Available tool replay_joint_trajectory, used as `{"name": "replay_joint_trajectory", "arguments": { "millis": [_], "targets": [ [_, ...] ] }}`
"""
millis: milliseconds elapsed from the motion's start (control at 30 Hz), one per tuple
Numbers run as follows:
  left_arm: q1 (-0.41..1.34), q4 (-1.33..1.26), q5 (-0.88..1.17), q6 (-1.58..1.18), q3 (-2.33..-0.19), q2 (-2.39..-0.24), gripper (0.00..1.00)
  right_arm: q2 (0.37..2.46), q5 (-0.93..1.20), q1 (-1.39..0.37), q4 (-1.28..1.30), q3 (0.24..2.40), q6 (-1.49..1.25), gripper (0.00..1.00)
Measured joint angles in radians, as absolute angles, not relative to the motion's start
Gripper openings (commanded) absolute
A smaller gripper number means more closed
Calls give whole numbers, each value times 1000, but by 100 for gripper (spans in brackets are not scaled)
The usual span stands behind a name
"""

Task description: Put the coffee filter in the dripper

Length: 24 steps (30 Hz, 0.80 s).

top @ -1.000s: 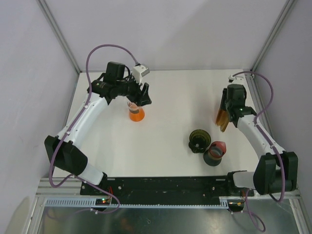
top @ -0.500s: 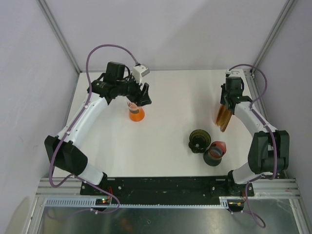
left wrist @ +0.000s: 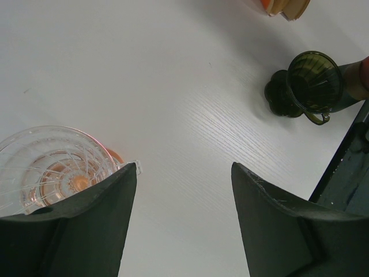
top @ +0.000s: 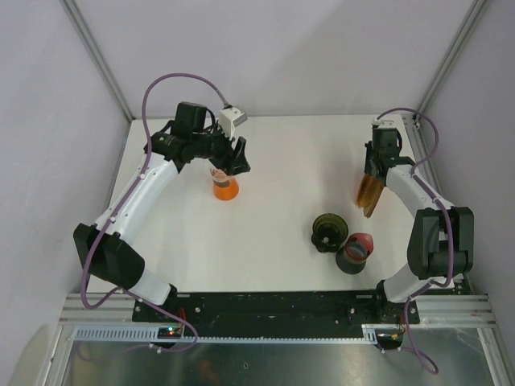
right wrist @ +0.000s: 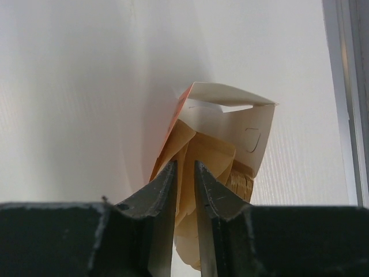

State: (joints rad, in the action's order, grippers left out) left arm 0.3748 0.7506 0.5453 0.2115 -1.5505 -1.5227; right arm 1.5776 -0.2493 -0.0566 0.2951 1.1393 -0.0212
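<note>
**A:** Start on the left. What's there?

**B:** The left gripper (left wrist: 183,173) hangs with its jaws spread wide, holding nothing. It's just above and beside the clear dripper (left wrist: 55,167), which stands upright on its orange base on the table (top: 282,161). The dripper has no paper in it. I take it to be the target.

**A:** And the middle?

**B:** A dark green cup (top: 328,232) and a red cup (top: 355,251) sit close together, nearer the arms' bases. The paper should travel behind them, not over them.

**A:** So where's the filter?

**B:** Far right, well away from the dripper. The pack of filters (top: 369,193) stands near the table's right edge with its top flap open. The right gripper (right wrist: 184,167) has its jaws drawn almost together, closing around the upper edge of a filter (right wrist: 216,156) that's still in the pack.

**A:** How should the pull go?

**B:** Straight up along the pack and slowly, so the pack doesn't tip. I can't tell whether one sheet or several will be caught, so check that before carrying it across.
</note>
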Motion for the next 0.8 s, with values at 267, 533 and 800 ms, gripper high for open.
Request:
{"name": "replay_joint_trajectory", "arguments": {
  "millis": [267, 533, 800],
  "targets": [
    [375, 751, 545, 212, -1551, -1523, 72, 1607, -234, -57, 299, 1139, -21, 23],
    [375, 751, 544, 212, -1551, -1523, 72, 1625, -222, -52, 298, 1139, -14, 2],
    [375, 751, 542, 218, -1551, -1523, 72, 1617, -225, -55, 300, 1141, -14, 0]
  ]
}}
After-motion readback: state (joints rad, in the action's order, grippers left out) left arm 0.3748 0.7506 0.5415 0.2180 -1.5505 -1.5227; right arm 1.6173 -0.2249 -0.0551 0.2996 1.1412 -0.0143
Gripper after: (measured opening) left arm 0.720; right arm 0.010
